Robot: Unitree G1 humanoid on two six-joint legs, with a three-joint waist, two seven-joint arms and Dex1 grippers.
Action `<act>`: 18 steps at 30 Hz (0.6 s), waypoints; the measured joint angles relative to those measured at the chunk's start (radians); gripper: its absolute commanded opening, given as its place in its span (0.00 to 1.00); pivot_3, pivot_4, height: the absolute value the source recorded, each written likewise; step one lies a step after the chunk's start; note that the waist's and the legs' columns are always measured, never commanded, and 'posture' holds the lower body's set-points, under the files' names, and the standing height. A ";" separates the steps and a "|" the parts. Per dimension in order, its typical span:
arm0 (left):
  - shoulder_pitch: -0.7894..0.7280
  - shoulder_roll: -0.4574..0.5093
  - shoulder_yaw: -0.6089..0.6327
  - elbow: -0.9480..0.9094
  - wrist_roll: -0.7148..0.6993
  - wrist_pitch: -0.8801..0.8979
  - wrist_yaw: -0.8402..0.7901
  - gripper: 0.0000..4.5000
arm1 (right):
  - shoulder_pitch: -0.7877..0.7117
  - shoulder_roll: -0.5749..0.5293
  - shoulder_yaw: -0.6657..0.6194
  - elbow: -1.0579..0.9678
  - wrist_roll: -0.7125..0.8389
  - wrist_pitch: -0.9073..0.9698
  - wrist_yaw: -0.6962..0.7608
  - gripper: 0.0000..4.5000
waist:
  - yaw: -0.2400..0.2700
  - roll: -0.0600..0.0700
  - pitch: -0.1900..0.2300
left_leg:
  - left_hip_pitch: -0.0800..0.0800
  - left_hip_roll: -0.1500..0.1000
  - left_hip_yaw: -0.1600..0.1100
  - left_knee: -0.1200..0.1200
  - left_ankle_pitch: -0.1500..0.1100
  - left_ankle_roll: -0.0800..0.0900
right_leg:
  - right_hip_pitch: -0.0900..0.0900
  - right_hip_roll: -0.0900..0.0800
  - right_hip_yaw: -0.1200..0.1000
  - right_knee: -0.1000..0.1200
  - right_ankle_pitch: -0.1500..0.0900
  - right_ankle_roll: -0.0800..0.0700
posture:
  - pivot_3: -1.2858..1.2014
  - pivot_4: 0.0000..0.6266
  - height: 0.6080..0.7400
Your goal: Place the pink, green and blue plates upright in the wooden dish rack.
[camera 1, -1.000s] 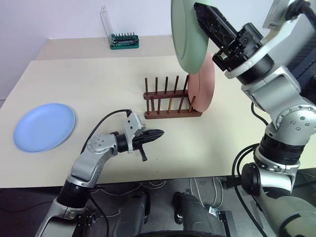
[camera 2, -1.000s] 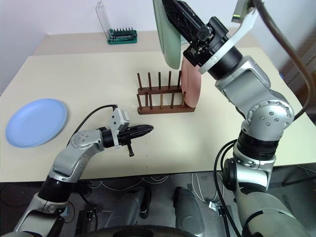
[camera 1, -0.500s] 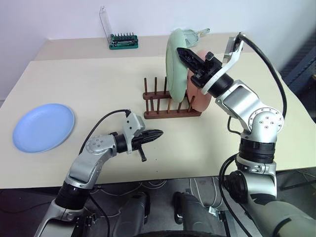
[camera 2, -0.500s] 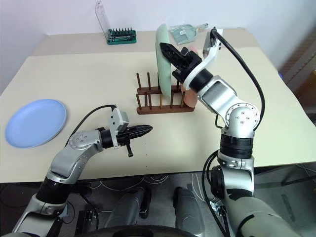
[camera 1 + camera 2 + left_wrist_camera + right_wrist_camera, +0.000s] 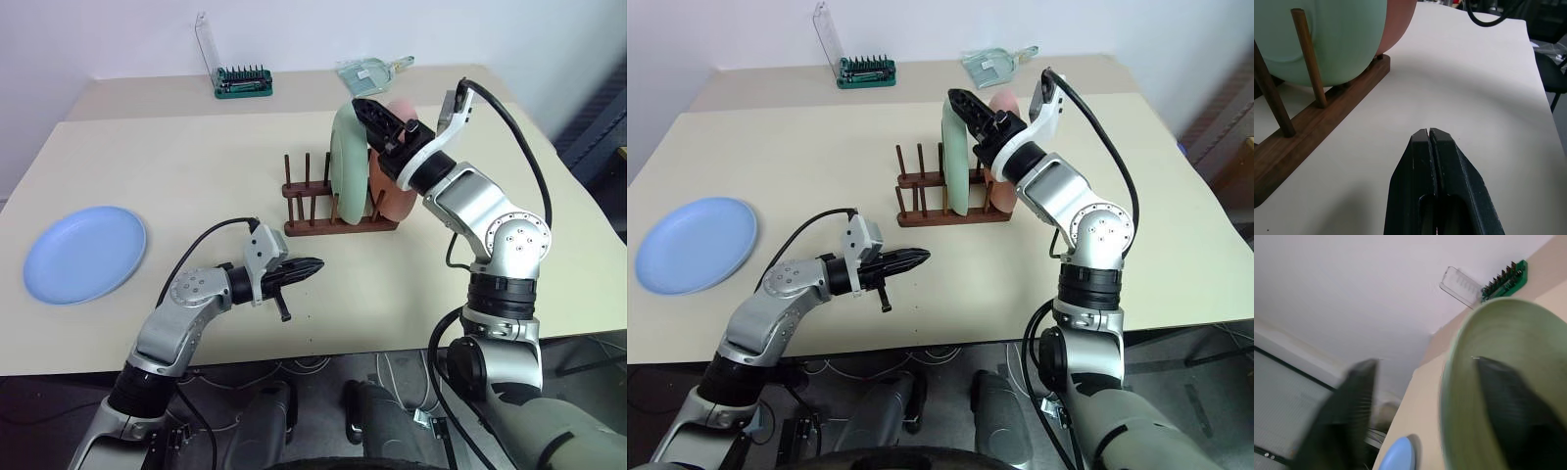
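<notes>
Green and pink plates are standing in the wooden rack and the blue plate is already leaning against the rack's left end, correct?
Not quite. The green plate and pink plate do stand in the wooden rack, but the blue plate lies flat on the table, far off near its left edge, as the left eye view shows.

A plain white wall [image 5: 118, 39] stands behind the beige table [image 5: 176, 166]. Below the table's near edge, cables [image 5: 411, 377] lie on the dark floor

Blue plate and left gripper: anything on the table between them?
Nothing: in the left eye view only bare tabletop separates the blue plate from the left gripper.
</notes>
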 measured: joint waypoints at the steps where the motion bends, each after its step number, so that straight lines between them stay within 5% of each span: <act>1: 0.000 0.000 0.000 0.000 0.000 0.000 0.000 0.00 | -0.004 -0.006 0.006 -0.003 -0.017 0.002 0.008 0.88 | 0.000 0.000 0.000 | 0.000 0.000 0.000 0.000 0.000 0.000 | 0.000 0.000 0.000 0.000 0.000 0.000 | 0.52 0.24 0.97; 15: 0.002 0.001 0.011 -0.002 -0.002 0.000 0.017 0.00 | -0.093 -0.282 0.133 -0.214 -0.282 0.041 0.307 0.88 | 0.004 0.000 0.000 | -0.001 0.000 0.000 0.000 0.000 0.000 | 0.000 -0.001 0.000 -0.001 -0.001 -0.001 | 0.52 0.24 0.97; 18: 0.022 -0.003 0.096 -0.028 -0.031 0.004 0.074 0.20 | -0.086 -0.424 0.238 -0.309 -0.447 -0.027 0.511 0.89 | 0.002 0.000 0.000 | -0.001 0.000 0.000 0.000 0.000 0.000 | -0.001 -0.001 0.000 -0.002 -0.001 0.000 | 0.52 0.24 0.97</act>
